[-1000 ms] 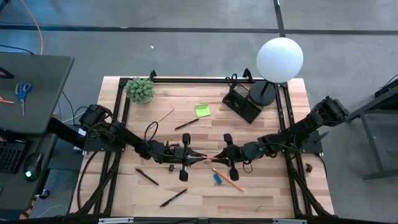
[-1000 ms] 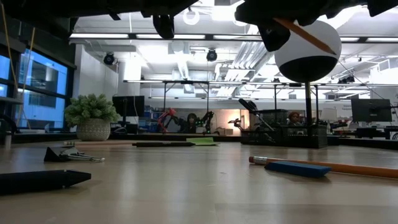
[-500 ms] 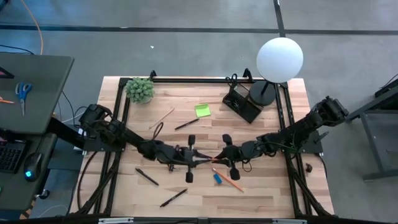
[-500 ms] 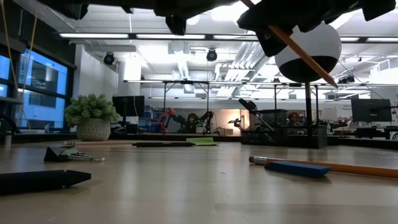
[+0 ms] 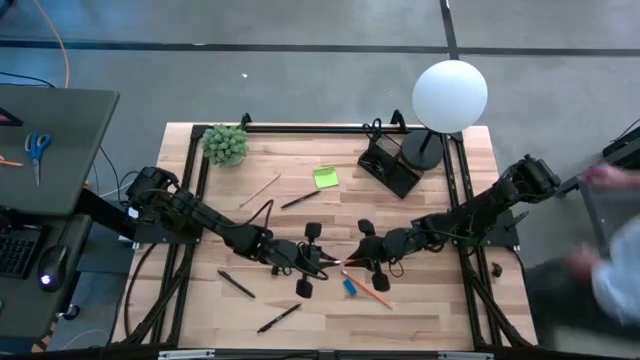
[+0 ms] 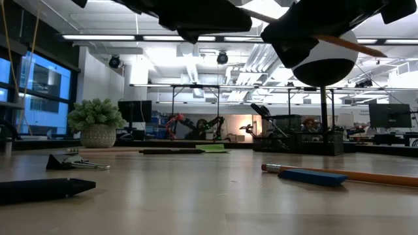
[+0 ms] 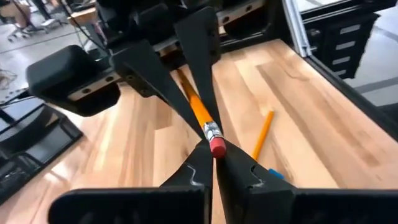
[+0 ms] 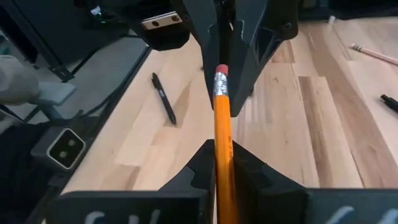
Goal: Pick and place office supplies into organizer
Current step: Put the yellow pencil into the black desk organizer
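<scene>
Three pens (image 5: 237, 284) on wooden table (image 5: 440, 310); blurred figure (image 5: 610, 270), perhaps person.

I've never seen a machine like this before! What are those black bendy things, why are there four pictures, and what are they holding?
Those are two robot arms working at a wooden table. One picture looks down from above, one looks across the table top, and two come from small cameras on the arms' wrists.

In the middle, the left gripper and the right gripper meet. Only the right one is pinching an orange pencil, its eraser end by the empty left one, as if passing it over.

On the table lie black pens, another orange pencil, a small blue piece and a green sticky-note pad. At the back stand a black organizer, a white globe lamp and a small plant.
</scene>
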